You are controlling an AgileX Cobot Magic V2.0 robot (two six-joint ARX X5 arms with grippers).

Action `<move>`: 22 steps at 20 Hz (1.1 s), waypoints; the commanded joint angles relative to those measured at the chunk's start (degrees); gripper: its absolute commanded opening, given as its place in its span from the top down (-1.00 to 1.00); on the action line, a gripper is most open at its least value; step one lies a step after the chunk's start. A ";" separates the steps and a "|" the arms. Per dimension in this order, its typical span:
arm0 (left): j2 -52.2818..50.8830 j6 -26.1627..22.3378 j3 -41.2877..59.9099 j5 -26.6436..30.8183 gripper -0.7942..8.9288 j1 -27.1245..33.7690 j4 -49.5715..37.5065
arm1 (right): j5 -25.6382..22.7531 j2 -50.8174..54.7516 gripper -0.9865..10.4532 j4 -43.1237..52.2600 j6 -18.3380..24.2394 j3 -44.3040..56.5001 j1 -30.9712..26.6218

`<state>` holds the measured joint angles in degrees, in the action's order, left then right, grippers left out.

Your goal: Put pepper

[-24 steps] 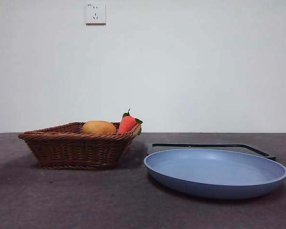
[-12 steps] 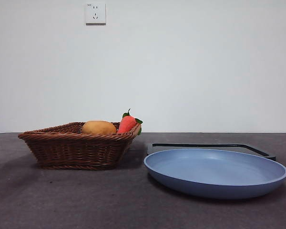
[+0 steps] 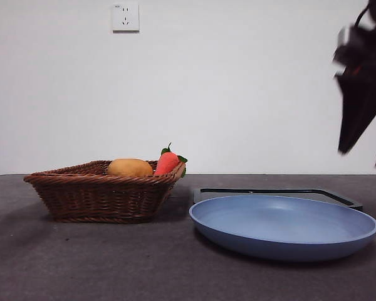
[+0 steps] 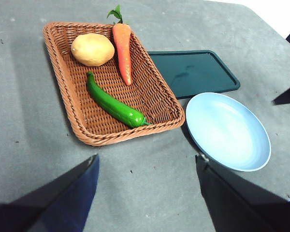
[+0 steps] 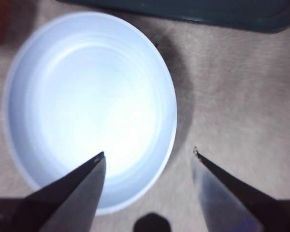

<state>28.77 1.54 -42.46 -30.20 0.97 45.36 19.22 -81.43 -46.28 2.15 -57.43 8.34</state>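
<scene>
Inside basket [image 4: 77, 116], glossy green pepper [image 4: 113, 104], tapering, untouched

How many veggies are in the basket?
3, all in the wicker basket: the pepper in the middle, a carrot along one side, a potato near a corner.

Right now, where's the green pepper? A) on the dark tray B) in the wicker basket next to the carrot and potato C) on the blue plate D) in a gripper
B: the left wrist view shows the pepper lying in the basket beside the carrot and potato; the blue plate and dark tray carry nothing, and both the left gripper and right gripper are open and hold nothing.
</scene>
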 commanded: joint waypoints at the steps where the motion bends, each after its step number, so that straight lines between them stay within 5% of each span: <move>1: 0.13 0.39 -0.92 -0.11 0.12 0.11 -0.72 | -0.26 -4.70 0.31 2.34 -0.20 -0.96 0.81; 8: 0.13 0.39 -0.92 -0.07 0.12 0.11 -0.72 | -2.25 -13.62 0.31 6.60 -0.17 -0.96 1.66; 22: 2.93 0.50 -0.94 -0.04 0.12 0.11 -0.66 | 0.22 -16.57 0.82 9.22 -0.46 -0.96 1.77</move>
<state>31.66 1.61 -42.46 -30.20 0.97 45.36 19.68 -96.64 -37.26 1.96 -57.47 9.89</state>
